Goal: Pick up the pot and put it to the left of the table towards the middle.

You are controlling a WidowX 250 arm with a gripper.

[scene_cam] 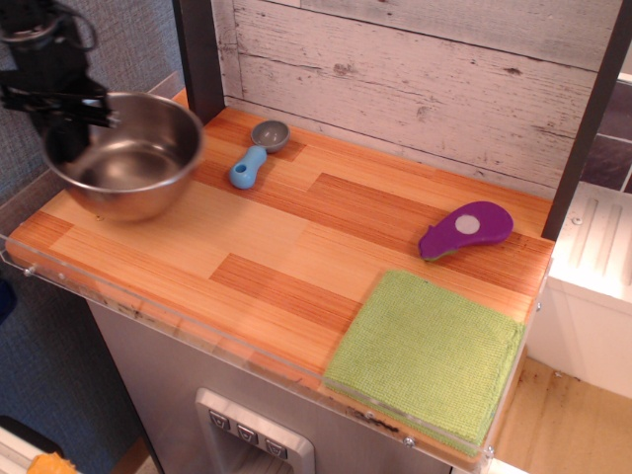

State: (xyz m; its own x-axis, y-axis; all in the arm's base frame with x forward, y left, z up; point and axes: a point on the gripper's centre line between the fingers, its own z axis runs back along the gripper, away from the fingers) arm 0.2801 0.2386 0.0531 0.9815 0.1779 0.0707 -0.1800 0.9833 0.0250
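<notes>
At the upper left of the frame the gripper (74, 102) is clamped on the far-left rim of the pot (126, 156), which sits at or just above the left edge of the tabletop (257, 247); whether its base is touching the wood cannot be told. The pot looks like thin, rigid stainless steel: stiff and unlikely to deform, probably fairly light for its size, but smooth and slippery, with no handles. The rim is the only sensible place to take hold, one finger inside and one outside the wall, and a grip so far off-centre may let the bowl tilt or swing. To its right lie a small blue-handled scoop (252, 158), and further off a purple object (465, 228) and a green cloth (427, 354).
</notes>
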